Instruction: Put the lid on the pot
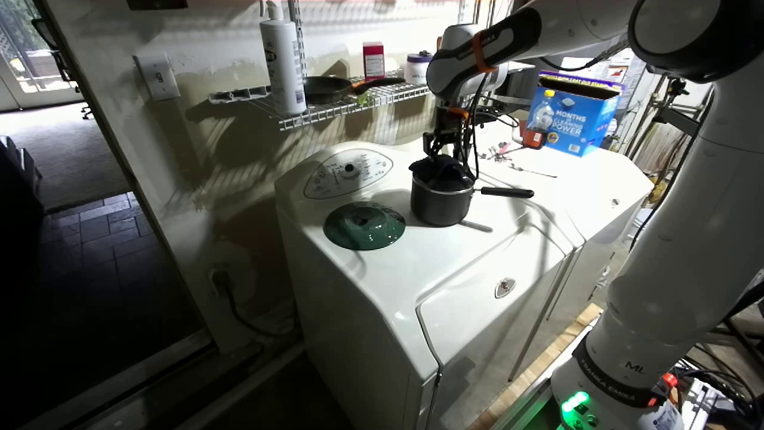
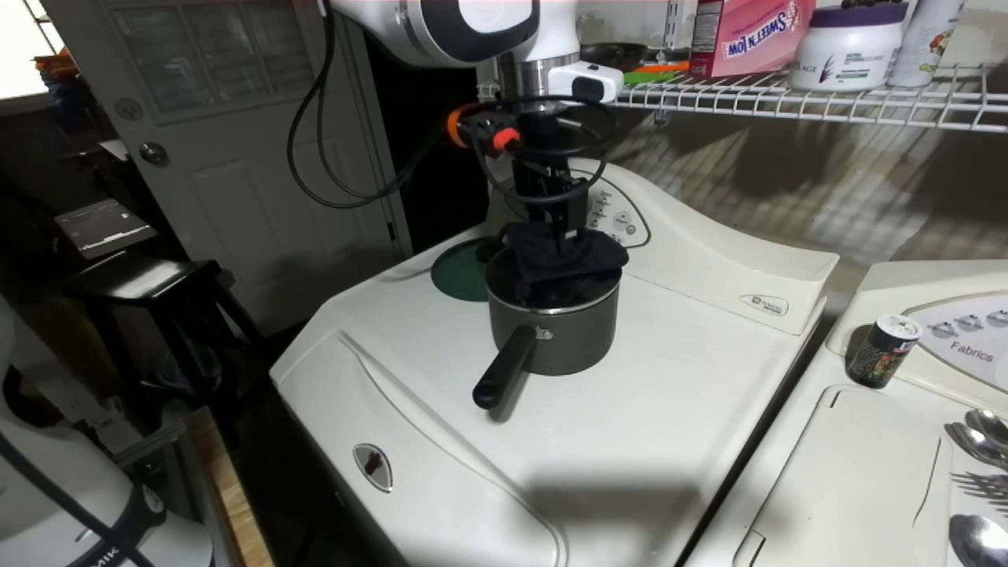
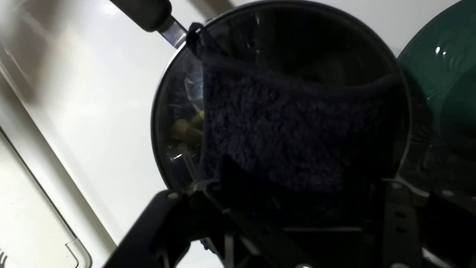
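The pot (image 1: 440, 208) is a dark grey saucepan with a black handle, upright on the white machine; its wall shows in an exterior view (image 2: 579, 335) and its inside in the wrist view (image 3: 316, 48). A dark cloth (image 3: 275, 126) lies over its opening; it also shows in both exterior views (image 1: 440, 171) (image 2: 543, 256). Something yellowish shows inside the pot. The green lid (image 1: 373, 236) lies flat beside the pot; it also shows in the wrist view (image 3: 427, 56). My gripper (image 2: 565, 232) points down at the cloth. Its fingertips are lost in the dark cloth.
The control panel (image 1: 358, 179) rises behind the lid. A wire shelf (image 1: 334, 112) with a white bottle (image 1: 282, 65) and a pan hangs above. A blue box (image 1: 576, 116), a can (image 2: 883, 350) and spoons (image 2: 976, 441) are on the neighbouring machine.
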You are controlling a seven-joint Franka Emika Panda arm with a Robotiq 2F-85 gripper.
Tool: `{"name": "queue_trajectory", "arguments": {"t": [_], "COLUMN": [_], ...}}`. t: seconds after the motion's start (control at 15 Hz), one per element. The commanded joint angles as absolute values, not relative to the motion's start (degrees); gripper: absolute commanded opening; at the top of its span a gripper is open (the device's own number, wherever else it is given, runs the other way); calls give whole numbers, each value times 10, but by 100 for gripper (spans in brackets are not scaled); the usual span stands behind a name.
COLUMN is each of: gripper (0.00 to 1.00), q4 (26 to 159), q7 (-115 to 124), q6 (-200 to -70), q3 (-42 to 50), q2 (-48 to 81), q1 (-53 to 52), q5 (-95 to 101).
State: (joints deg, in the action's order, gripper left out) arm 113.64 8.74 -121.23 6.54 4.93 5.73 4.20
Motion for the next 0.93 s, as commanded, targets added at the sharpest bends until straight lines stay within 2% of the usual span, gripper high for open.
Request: {"name": "queue_trajectory", "arguments": {"t": [0.0,0.87], "gripper": [100,100], "q4": [1144,1161], "q7": [94,80], "q6": [-1218,-1208], "q3": [64,62], "q2": [39,-30], "q1": [55,57], "q5": [58,54]}}
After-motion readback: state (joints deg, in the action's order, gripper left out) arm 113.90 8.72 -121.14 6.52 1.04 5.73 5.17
